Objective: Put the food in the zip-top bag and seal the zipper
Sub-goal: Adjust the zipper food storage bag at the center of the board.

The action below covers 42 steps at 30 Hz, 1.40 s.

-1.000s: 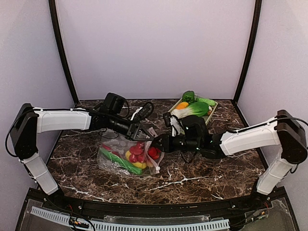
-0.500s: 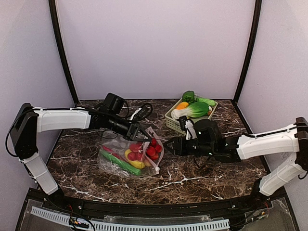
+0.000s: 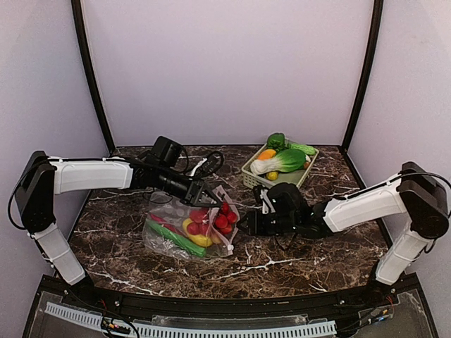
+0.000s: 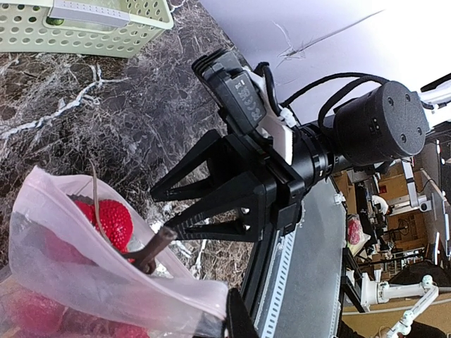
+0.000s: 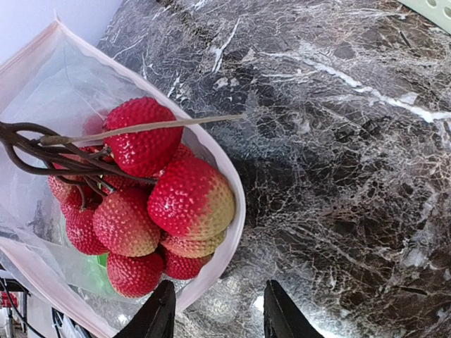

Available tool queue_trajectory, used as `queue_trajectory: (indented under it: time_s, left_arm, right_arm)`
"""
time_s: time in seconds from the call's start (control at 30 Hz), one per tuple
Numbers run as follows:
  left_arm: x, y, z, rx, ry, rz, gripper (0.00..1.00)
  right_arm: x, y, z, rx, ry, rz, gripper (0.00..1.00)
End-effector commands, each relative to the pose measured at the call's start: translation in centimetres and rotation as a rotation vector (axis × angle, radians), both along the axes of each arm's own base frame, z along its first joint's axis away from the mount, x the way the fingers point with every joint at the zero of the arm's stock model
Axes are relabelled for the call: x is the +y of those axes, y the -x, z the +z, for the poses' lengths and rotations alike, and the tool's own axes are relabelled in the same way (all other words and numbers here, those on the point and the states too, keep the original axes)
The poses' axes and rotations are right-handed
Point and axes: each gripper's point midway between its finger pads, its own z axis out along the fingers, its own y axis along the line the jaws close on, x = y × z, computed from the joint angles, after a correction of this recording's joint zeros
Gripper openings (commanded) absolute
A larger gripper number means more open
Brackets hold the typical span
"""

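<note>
Surface: dark brown marble-look table (image 3: 296, 260), white veining. Room: pale lilac walls (image 3: 225, 70), black corner posts (image 3: 90, 77), and in the left wrist view a cluttered workshop past the near edge. Bag (image 3: 165, 229) lies centre-left on the table, mouth facing right and propped open, with its pink zipper (image 5: 236, 225) curving round the opening. Inside are a red fruit cluster (image 5: 141, 204) on a brown stem right at the mouth, a green cucumber (image 3: 175, 238) and yellow pieces (image 3: 201, 241) deeper in. Green basket (image 3: 248, 172) sits at the back, slightly right of centre, holding bok choy (image 3: 285, 160) and a few other pieces. Left gripper (image 3: 206, 198) is pressed together, pinching the far upper lip of the bag and holding it lifted. Right gripper (image 3: 243, 224) is low, just right of the bag mouth and pointing at it, fingers (image 5: 161, 313) spread, nothing held; the near rim of the bag sits right by one fingertip, but contact isn't clear.
</note>
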Motion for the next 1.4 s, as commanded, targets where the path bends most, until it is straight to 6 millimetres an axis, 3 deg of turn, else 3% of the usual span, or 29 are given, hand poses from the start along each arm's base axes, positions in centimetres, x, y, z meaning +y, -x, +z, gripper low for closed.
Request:
queue_trajectory:
  time_s: [0.0, 0.23, 0.43, 0.53, 0.67, 0.8, 0.9, 1.03, 1.13, 1.2, 1.37]
  left_arm:
    - [0.3, -0.1, 0.9, -0.019, -0.002, 0.002, 0.01]
    - [0.3, -0.2, 0.9, -0.028, -0.006, 0.006, 0.01]
    - [0.4, -0.2, 0.8, -0.031, -0.013, 0.009, 0.01]
    - [0.4, -0.3, 0.7, -0.036, -0.018, 0.011, 0.01]
    - [0.6, -0.4, 0.7, -0.048, -0.03, 0.016, 0.01]
    - [1.2, -1.3, 1.7, -0.135, -0.072, 0.036, 0.01]
    - [2.6, -2.4, 2.6, -0.249, -0.168, 0.08, 0.01]
    - [4.3, -3.9, 6.8, -0.35, -0.172, 0.162, 0.01]
    - [5.8, -5.1, 10.3, -0.388, -0.146, 0.245, 0.01]
    - [6.3, -5.5, 11.9, -0.399, -0.128, 0.273, 0.01]
    - [6.0, -5.3, 14.0, -0.372, -0.066, 0.29, 0.01]
  right_arm:
    - [1.6, -0.7, 0.9, 0.006, -0.068, 0.017, 0.41]
    - [2.2, -1.5, -0.6, 0.044, -0.053, -0.003, 0.31]
    - [3.4, -2.0, -0.7, 0.057, -0.095, 0.011, 0.28]
    - [3.8, -2.2, -0.8, 0.063, -0.096, 0.015, 0.2]
    - [3.9, -2.1, -0.1, 0.069, -0.12, 0.011, 0.0]
    - [3.8, -2.2, 4.4, 0.009, -0.183, 0.023, 0.0]
    - [4.1, -2.0, 10.8, -0.106, -0.22, 0.064, 0.0]
    - [3.8, -1.3, 19.0, -0.292, -0.223, 0.111, 0.0]
    - [3.8, -0.7, 22.8, -0.36, -0.253, 0.154, 0.0]
    - [3.9, -0.5, 23.9, -0.38, -0.251, 0.177, 0.0]
    - [3.3, -1.1, 22.6, -0.38, -0.163, 0.149, 0.0]
